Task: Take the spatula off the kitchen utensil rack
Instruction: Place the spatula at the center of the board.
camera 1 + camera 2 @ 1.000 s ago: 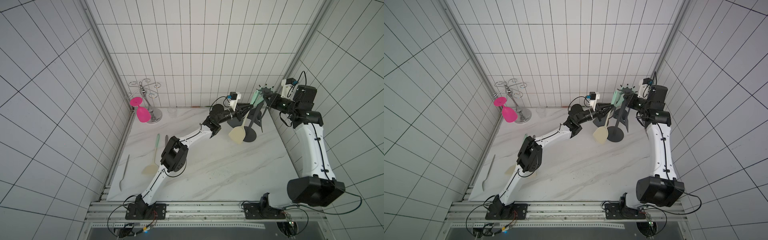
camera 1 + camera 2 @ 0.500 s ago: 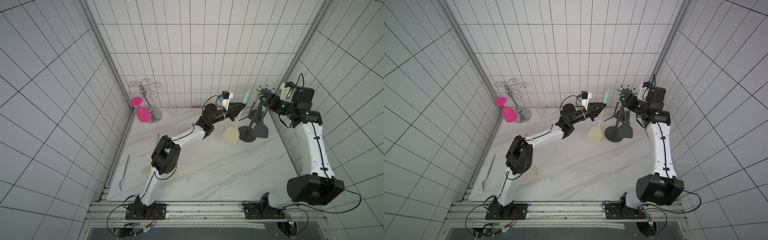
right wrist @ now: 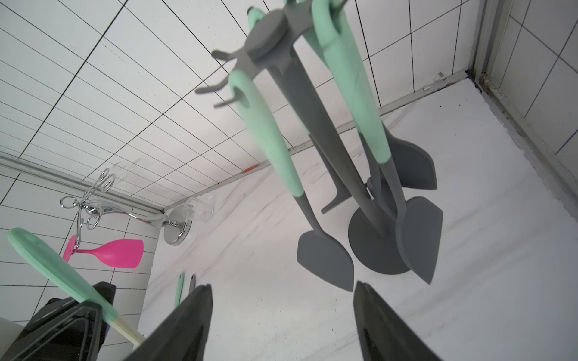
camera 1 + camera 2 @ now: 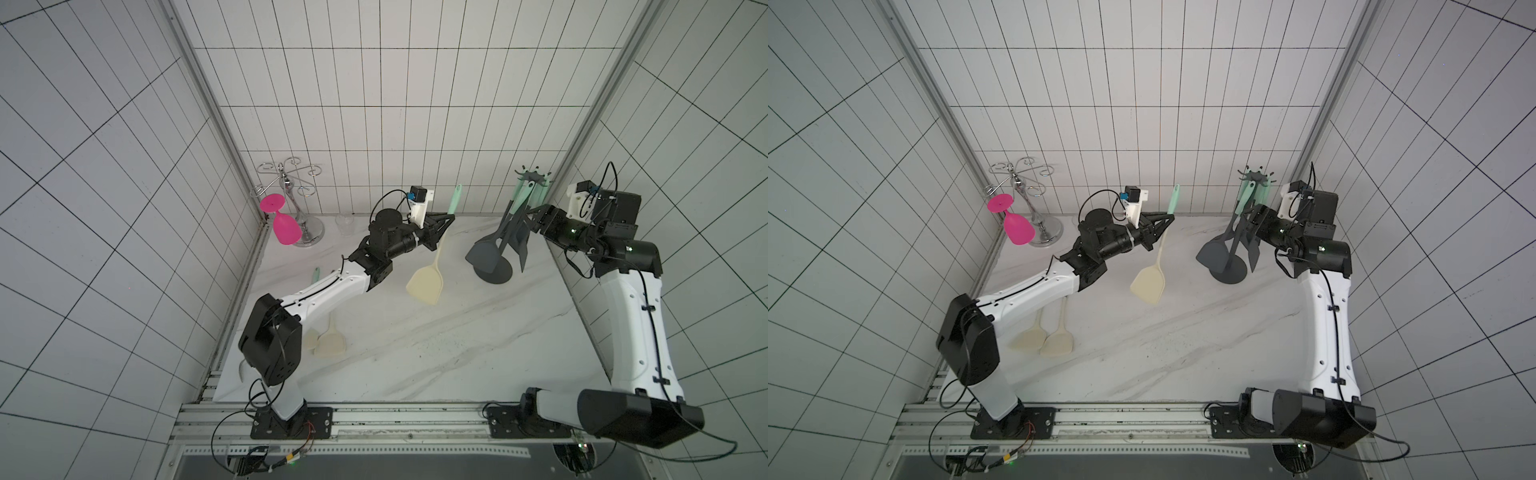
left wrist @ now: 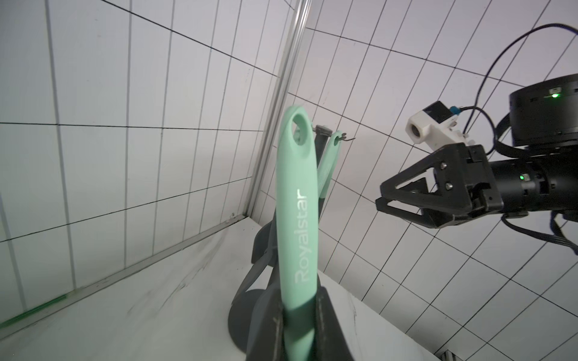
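Most of the job looks done from where I stand. In both top views the spatula [image 4: 437, 253] hangs clear of the rack [image 4: 495, 272], mint handle up and cream blade down, over the table [image 4: 415, 353] between the rack and the chrome glass holder [image 4: 291, 195]. The left gripper [image 4: 446, 220] has its fingers closed on it where the handle meets the cream neck. The right gripper [image 4: 534, 218] sits near the rack's pole, clear of the grey utensils [image 4: 484, 253] hanging there, and holds nothing that I can see. Two more cream spatulas [image 4: 1057, 344] lie flat on the table under the left arm. From the left wrist, the spatula [image 5: 297, 203] rises out of the clamped fingers [image 5: 271, 329], its hanging hole free of any hook, with the rack behind it and apart. From the right wrist, the right fingers [image 3: 187, 328] stand wide apart with nothing between them; the rack [image 3: 269, 34] and its mint-handled utensils are just ahead, and the freed spatula [image 3: 62, 278] shows well away from the hooks, in the left gripper. What is left, I judge, is only to carry it off and lay it down, and for the right arm to back away without knocking the rack.
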{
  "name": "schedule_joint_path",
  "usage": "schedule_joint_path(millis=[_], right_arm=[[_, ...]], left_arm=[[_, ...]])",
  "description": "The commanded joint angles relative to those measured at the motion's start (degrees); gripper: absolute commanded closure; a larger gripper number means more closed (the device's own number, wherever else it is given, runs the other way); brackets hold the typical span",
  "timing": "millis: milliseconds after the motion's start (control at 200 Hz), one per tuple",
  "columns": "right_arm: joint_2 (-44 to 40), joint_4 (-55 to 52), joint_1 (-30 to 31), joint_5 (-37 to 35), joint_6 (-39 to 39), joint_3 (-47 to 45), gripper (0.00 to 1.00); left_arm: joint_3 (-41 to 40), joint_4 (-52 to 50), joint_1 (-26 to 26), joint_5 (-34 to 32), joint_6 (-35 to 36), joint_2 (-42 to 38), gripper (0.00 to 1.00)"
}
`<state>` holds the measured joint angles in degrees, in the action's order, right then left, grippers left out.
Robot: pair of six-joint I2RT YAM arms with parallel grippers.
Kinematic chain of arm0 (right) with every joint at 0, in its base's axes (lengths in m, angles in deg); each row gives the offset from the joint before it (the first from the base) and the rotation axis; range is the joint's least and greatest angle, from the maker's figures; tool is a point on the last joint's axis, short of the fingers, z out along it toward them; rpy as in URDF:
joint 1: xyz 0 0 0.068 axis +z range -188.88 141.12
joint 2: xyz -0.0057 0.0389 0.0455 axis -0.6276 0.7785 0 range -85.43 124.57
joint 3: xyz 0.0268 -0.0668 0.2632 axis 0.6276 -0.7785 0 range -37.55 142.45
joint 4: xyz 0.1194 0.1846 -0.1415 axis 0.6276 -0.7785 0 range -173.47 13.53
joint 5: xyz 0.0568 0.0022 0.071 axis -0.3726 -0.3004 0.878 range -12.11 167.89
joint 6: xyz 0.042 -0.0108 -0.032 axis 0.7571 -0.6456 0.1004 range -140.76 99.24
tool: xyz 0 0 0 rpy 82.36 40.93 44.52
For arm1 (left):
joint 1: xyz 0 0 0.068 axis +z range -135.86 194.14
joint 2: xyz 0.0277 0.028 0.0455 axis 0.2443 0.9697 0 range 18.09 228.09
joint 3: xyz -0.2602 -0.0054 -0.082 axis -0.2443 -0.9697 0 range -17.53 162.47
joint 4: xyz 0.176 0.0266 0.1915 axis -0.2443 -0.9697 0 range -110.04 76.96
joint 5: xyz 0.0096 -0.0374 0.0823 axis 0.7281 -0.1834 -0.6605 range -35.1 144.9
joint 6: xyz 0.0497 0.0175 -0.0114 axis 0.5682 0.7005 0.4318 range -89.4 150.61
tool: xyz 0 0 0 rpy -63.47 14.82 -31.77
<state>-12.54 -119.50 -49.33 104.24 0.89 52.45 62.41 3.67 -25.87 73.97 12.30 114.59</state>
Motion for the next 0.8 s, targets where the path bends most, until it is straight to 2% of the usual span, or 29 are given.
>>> schedule_joint_path(millis=[0,170,385,620,800], right_arm=[[-3.30,-1.93,0.52,-0.71,-1.03,-5.11,0.26],[-6.17,-2.54,0.88,-0.65,-1.87,-8.52,0.26],[-7.58,-4.45,2.21,0.36,-3.08,-8.20,0.26],[-13.68,-3.78,6.37,-1.86,-4.42,-16.81,0.27],[-17.45,-0.09,10.77,-3.61,-3.16,-24.48,0.27]], left_arm=[[-4.99,-10.83,0.45,-8.07,4.23,-7.03,1.00],[-10.99,-18.68,2.73,-13.53,2.92,-14.59,1.00],[-15.62,-25.95,8.17,-16.66,-2.57,-17.91,1.00],[-20.07,-31.72,13.62,-18.21,-5.84,-16.62,1.00],[-18.84,-36.27,16.66,-15.47,-7.36,-9.92,1.00]])
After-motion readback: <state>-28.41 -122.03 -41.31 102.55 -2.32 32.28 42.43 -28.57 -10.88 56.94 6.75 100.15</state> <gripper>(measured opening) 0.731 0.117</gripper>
